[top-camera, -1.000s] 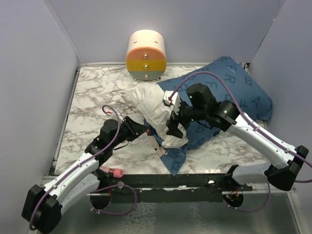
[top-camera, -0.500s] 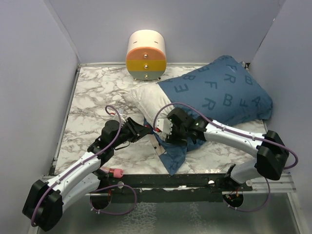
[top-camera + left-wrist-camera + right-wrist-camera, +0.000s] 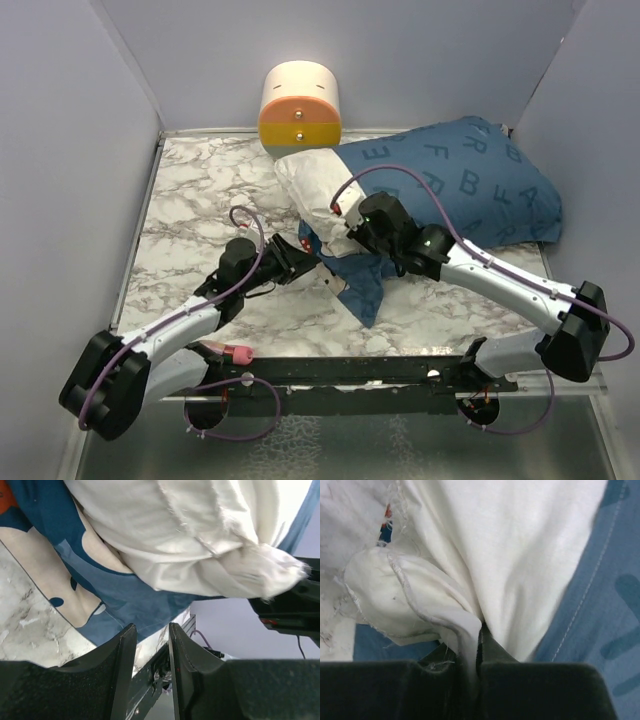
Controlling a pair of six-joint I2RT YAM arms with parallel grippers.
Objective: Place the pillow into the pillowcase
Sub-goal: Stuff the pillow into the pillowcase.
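**Right gripper** (image 3: 480, 639): jaws pressed together, pinching a fold of white cloth at the frayed near corner of the pillow (image 3: 308, 183). The seam of that corner bunches up just left of the closed fingers.

**Left gripper** (image 3: 149, 636): fingers stand a narrow way apart. The blue hem reaches their tips, but no cloth is nipped between them. In the top view it sits at the left edge of the loose blue flap, just beside the right gripper and nearer the robot.

**Pillow, position:** mostly inside the pillowcase (image 3: 465, 190). One white end is bare, sticking out of the mouth toward the left and far side, close to the cream-and-orange cylinder (image 3: 300, 112). From the right gripper, the bare end lies directly beyond and left. The covered bulk lies off to the right.

**Pillow, long axis:** runs left to right across the marble table (image 3: 200, 190), tilted slightly away at the right, from the bare end into the filled blue sack.

**Pillowcase mouth:** opens leftward. Its lower lip trails toward the robot as a pointed flap below both grippers.

**Nearer arm:** the right, already on the pillow. The left is nearer the hem.

**Judgement:** the coming move turns on that axis. The pinched corner has to travel rightward into the mouth, while the hem is drawn leftward over the bare end.
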